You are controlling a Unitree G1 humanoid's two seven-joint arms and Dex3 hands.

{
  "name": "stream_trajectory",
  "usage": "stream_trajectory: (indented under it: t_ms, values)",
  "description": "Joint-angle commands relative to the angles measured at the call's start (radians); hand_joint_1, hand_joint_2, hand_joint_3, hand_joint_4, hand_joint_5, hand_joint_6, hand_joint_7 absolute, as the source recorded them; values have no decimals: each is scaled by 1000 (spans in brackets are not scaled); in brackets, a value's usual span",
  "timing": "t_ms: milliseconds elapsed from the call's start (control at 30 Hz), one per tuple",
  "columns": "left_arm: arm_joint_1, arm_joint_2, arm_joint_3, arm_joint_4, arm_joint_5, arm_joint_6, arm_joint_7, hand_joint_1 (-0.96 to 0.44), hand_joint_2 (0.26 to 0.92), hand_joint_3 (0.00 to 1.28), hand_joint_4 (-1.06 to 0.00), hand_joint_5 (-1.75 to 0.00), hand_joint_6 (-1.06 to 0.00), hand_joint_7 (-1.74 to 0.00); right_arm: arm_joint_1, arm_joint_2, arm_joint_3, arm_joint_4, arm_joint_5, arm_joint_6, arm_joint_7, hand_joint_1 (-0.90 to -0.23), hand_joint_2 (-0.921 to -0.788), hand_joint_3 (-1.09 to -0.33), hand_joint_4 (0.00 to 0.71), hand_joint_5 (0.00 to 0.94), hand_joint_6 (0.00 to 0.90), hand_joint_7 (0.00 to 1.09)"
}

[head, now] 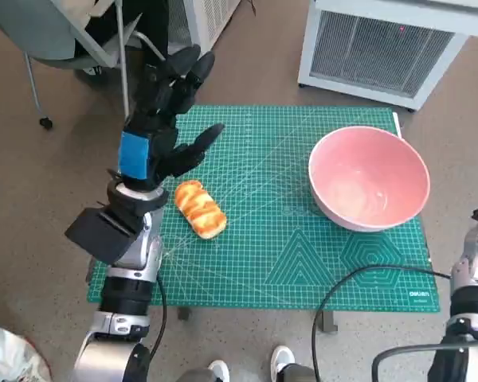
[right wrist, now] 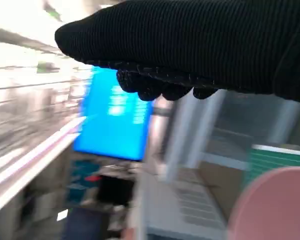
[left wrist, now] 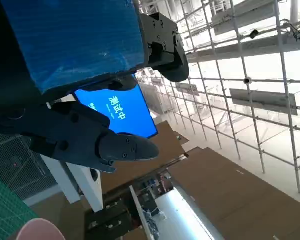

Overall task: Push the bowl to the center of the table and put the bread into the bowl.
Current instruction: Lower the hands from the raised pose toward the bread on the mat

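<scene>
from the head view, we see the pink bowl (head: 369,178) sitting toward the right side of the green cutting mat (head: 263,255) that covers the table, not at its center, and it has nothing in it. the bread (head: 200,208) lies on the mat's left part, well apart from the bowl. our left hand (head: 163,119) is raised beside the bread with fingers spread, holding nothing. so we judge neither step done: the push and the placing both remain.

in the left wrist view, the left hand's fingers (left wrist: 90,140) are apart and empty, pointing at the room beyond, with a sliver of the bowl at the edge.

in the right wrist view, our right hand (right wrist: 190,50) is raised well clear of the bowl; we cannot tell whether it is open or closed.
</scene>
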Motion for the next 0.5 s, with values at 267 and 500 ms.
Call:
stream_trajectory:
  t_ms: [267, 500]
  values:
    - [-9, 24, 11, -20, -16, 7, -13, -283, 921, 205, -444, -43, -177, -658, 32, 41, -42, 76, 13, 250, -5, -451, -921, -864, 153, 11, 231, 5]
    - [1, 42, 18, -39, -26, 18, -21, -284, 921, 204, -444, -41, -184, -660, 30, 81, -59, 83, 12, 334, -5, -458, -921, -861, 172, 15, 237, 8]
